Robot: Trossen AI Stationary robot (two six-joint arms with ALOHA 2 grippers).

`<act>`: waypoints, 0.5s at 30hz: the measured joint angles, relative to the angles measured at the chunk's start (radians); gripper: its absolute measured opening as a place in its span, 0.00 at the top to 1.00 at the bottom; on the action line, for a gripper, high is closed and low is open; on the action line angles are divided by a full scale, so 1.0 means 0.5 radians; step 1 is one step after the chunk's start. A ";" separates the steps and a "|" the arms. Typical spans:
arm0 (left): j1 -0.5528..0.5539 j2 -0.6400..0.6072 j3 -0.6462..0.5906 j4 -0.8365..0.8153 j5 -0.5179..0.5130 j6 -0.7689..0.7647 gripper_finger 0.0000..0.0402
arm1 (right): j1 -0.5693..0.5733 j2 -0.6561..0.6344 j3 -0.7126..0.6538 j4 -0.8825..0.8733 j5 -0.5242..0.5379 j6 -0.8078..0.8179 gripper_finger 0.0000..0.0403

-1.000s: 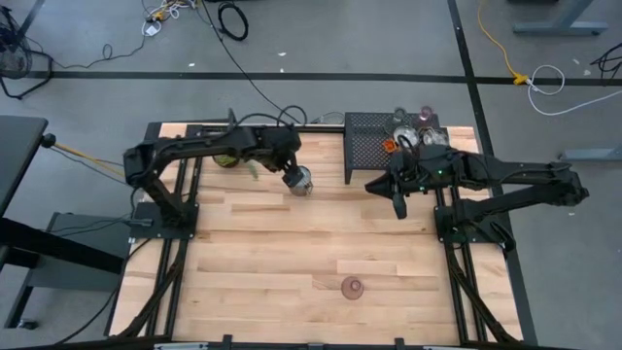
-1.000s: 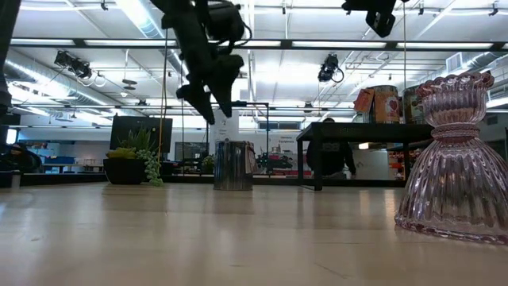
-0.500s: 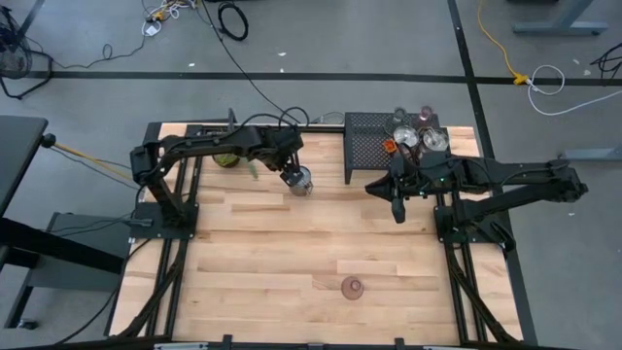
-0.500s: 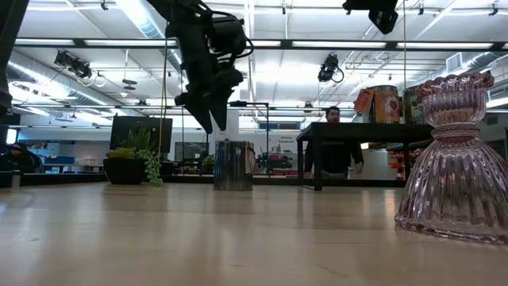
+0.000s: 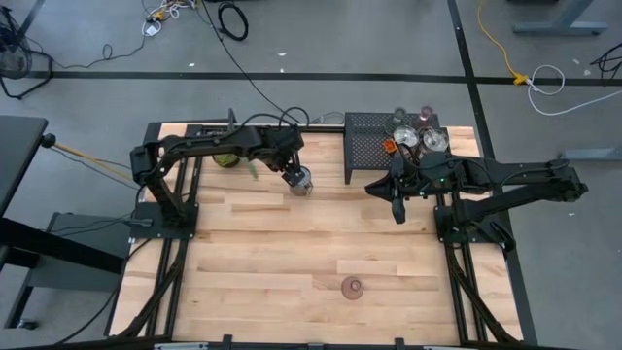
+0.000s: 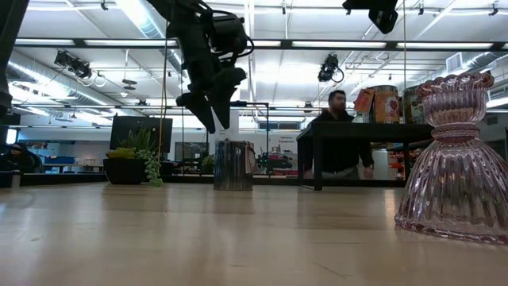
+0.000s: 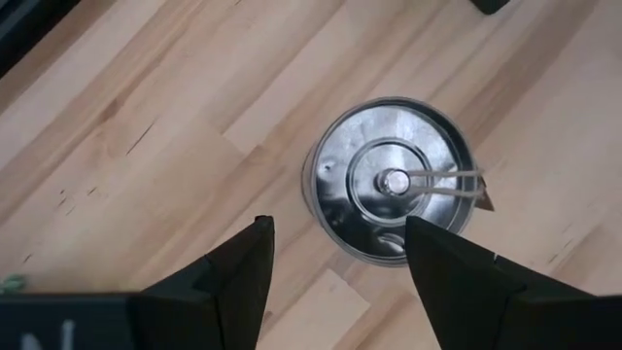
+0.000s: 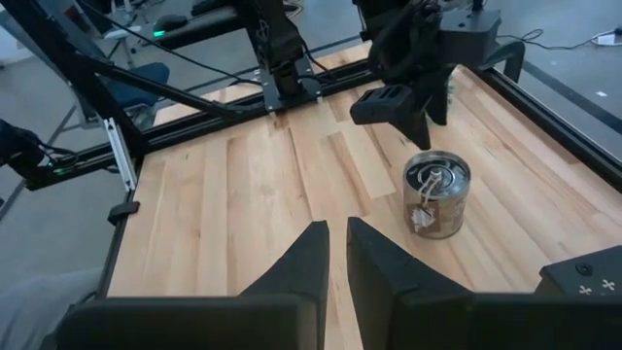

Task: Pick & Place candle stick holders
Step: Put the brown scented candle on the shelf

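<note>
The left gripper (image 5: 292, 172) hangs above the far half of the wooden table (image 5: 292, 253), a little left of the middle, directly over a shiny silver candle stick holder (image 5: 300, 181). In the left wrist view its two dark fingers (image 7: 243, 272) are spread wide with nothing between them, and the silver holder (image 7: 394, 180) stands upright on the boards below, seen from above with a small tag hanging over its side on a string. From table height the gripper (image 6: 210, 107) is clearly raised off the holder (image 6: 232, 165), with a gap of air between the fingertips and the rim.

The right gripper (image 5: 397, 206) waits above the table's right side, near the far edge, just in front of a black perforated tray (image 5: 367, 146) set at the far right corner. Its fingers (image 8: 301, 267) are nearly pressed together, only a thin slit between them, and they grip nothing.

Several more holders (image 5: 418, 134), clear glass and pinkish, are clustered at the tray's right end by the far right corner. One pinkish ribbed glass holder (image 5: 352, 287) stands alone near the table's front edge, a little right of the middle; it fills the right side of the low view (image 6: 456, 159), upright. A small green plant (image 5: 226, 158) sits near the far left corner, under the left arm. Beyond the table, a person (image 6: 337, 143) shows in the room behind a dark bench.
</note>
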 joint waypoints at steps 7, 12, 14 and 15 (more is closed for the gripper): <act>-0.002 0.135 0.001 -0.013 0.016 0.001 0.42 | 0.001 0.000 0.000 0.004 0.000 0.000 0.90; 0.011 0.172 0.000 0.040 -0.020 0.010 0.42 | 0.002 0.000 0.000 0.003 0.000 0.000 0.90; 0.016 0.172 0.000 0.050 -0.027 0.014 0.42 | 0.002 0.000 0.000 0.003 0.000 0.000 0.90; 0.023 0.172 0.000 0.037 -0.026 0.018 0.42 | 0.002 0.000 0.000 0.003 -0.001 0.000 0.90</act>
